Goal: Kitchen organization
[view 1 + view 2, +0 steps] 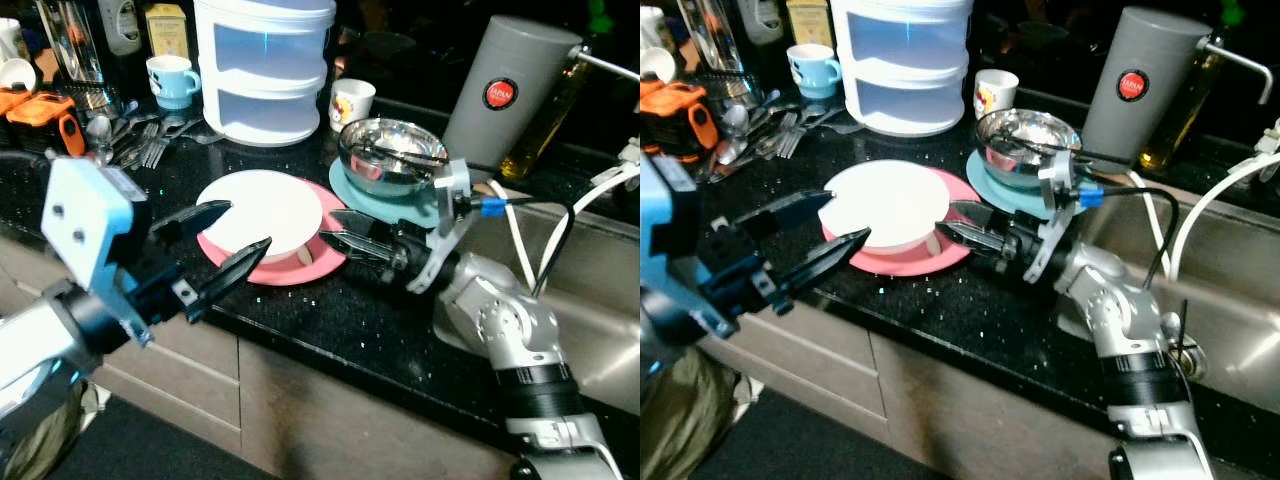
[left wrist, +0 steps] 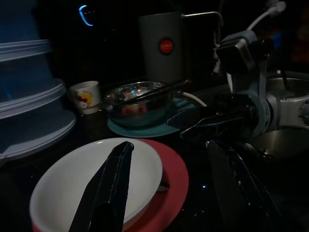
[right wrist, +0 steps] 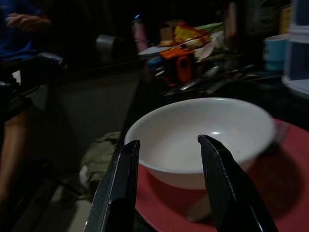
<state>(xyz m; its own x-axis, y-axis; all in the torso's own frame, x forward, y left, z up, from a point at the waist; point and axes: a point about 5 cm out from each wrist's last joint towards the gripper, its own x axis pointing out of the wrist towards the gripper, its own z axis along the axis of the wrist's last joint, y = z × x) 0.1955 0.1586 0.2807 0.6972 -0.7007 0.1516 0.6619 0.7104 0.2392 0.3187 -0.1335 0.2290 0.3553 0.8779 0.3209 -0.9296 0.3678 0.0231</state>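
Black fingers of the right gripper are spread apart at the rim of a white round bowl, which sits on a pink plate on the dark speckled counter. Opposite, the left gripper is parted too, seemingly just above the bowl.

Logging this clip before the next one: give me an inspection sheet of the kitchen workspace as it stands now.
Surface: black speckled counter, sink at its right end.
Job's things: white bowl upright on pink plate; steel bowl on teal plate.
Clutter: cutlery pile, blue mug, white cup, stacked white container, grey canister.
Grippers: left tool open beside the white bowl; right tool open at the pink plate's edge.
Cables: white and black leads over the sink.
Surroundings: a person's leg in the right wrist view.
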